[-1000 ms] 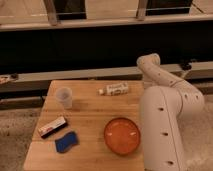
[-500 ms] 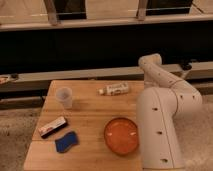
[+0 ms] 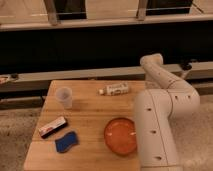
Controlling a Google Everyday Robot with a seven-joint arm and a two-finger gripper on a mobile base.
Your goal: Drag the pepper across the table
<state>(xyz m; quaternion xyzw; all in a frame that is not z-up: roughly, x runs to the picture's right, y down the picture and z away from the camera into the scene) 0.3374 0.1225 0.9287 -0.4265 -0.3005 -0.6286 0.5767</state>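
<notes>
I count five things on the table (image 3: 95, 112). One pepper (image 3: 114, 90) lies on its side near the far edge. Measured from it: one translucent cup (image 3: 64, 96) stands to its left, one orange plate (image 3: 121, 135) sits nearer me, one flat box (image 3: 52, 127) and one blue sponge (image 3: 66, 142) lie nearer and left. The gripper is hidden behind the white arm (image 3: 159, 107), right of the pepper.

Whitish pepper (image 3: 115, 89) lying sideways near far edge of wooden table (image 3: 90, 120); tool hidden.
</notes>
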